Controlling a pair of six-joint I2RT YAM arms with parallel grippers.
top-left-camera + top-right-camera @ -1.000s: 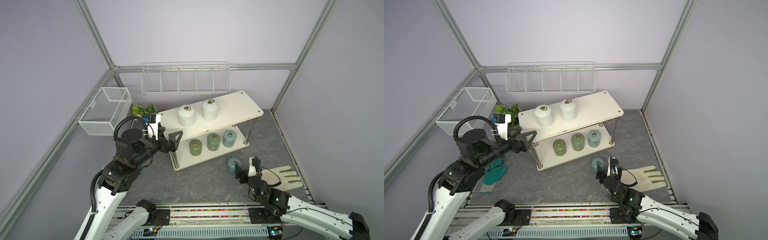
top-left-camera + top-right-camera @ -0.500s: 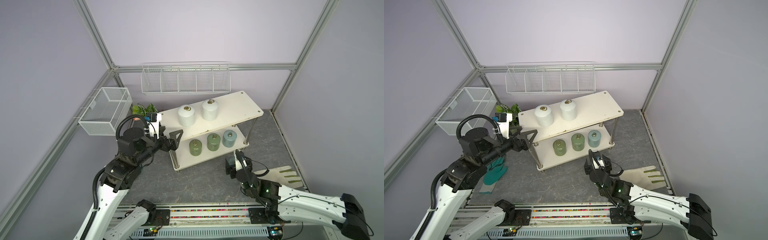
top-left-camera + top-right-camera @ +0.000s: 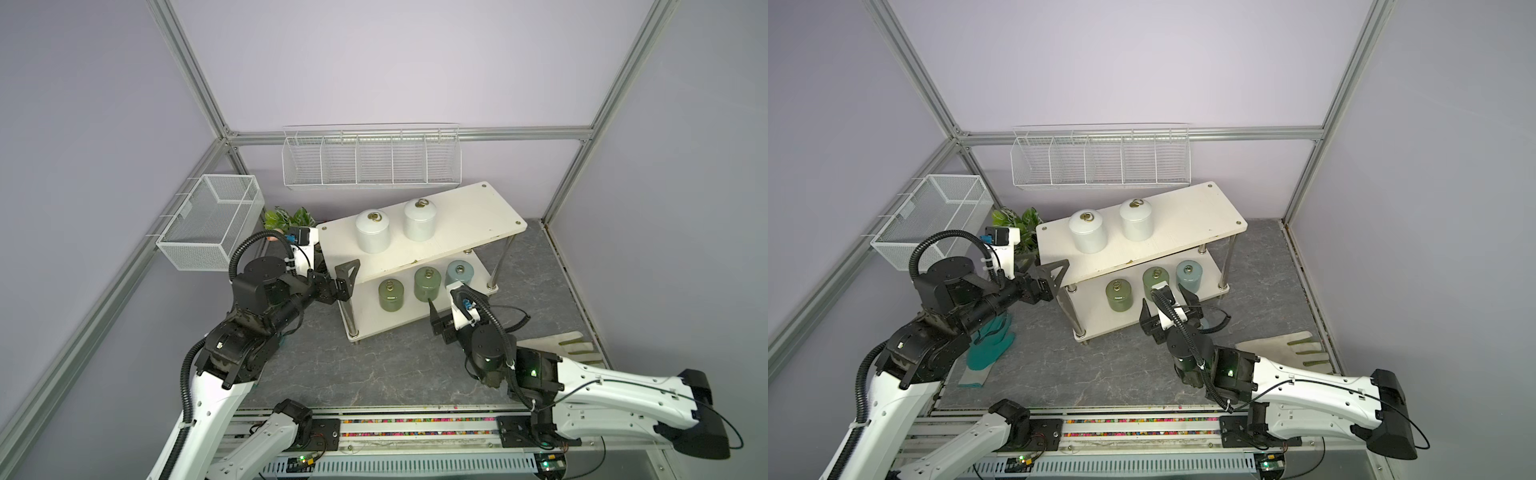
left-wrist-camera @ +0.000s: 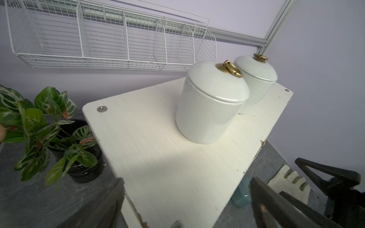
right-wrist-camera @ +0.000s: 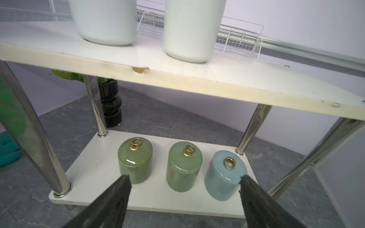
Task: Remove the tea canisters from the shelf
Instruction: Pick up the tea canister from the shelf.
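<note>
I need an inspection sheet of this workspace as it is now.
Surface: dark grey marbled tabletop, no spill seen.
Job's things: shelf carries two white canisters on its top board; two olive green canisters and one pale blue canister on its lower board.
Clutter: potted plant, teal glove, cream glove.
End effectors: left end effector open at the top board's end; right end effector open, facing the lower board; neither holds anything.
Cables: black hoses loop over both wrists; no snag seen.
Surroundings: divided wire basket on the back wall; mesh basket on the side frame.
</note>
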